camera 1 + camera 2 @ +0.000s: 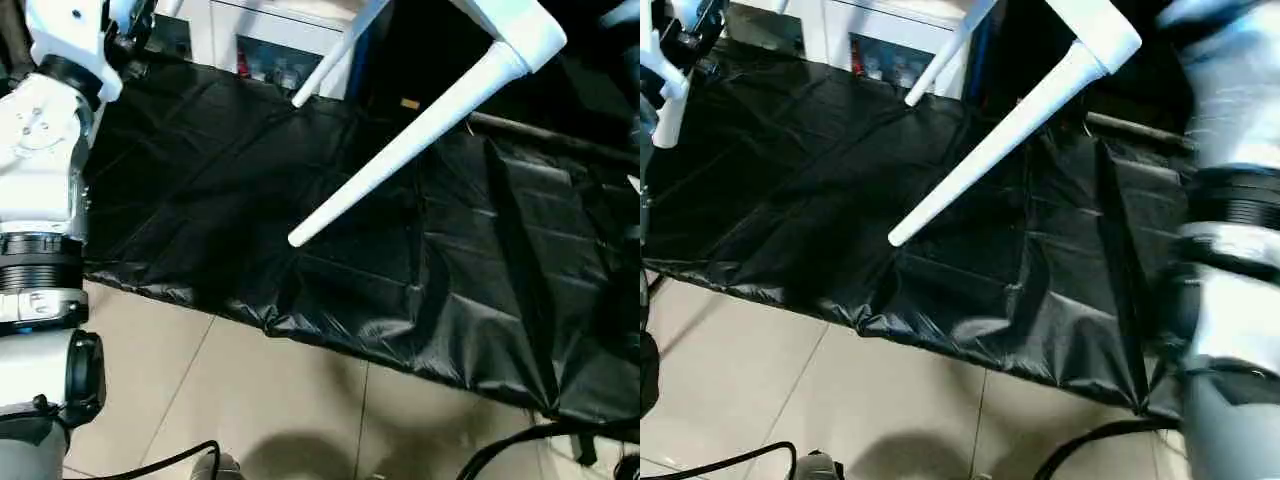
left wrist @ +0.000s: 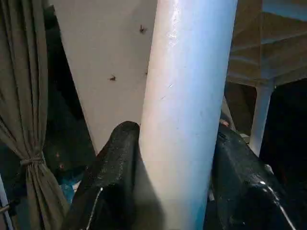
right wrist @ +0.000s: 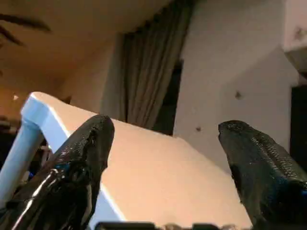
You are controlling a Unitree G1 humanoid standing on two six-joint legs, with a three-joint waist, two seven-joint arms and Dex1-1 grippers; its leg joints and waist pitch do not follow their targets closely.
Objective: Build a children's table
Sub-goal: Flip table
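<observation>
White plastic children's table (image 1: 520, 35) looks light, stiff, slick; left jaws (image 2: 175, 158) clamp 1 leg (image 2: 189, 96), right jaws (image 3: 165, 158) gape.

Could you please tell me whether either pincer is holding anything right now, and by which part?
The left pincer grips the white plastic children's table by one round tapered leg, fingers on both sides. The right pincer is open, holding nothing.

The white children's table (image 1: 505, 30) hung tilted at the frame's upper right, one tapered leg (image 1: 400, 150) slanting down-left over black sheeting, another (image 1: 335, 55) behind.
</observation>
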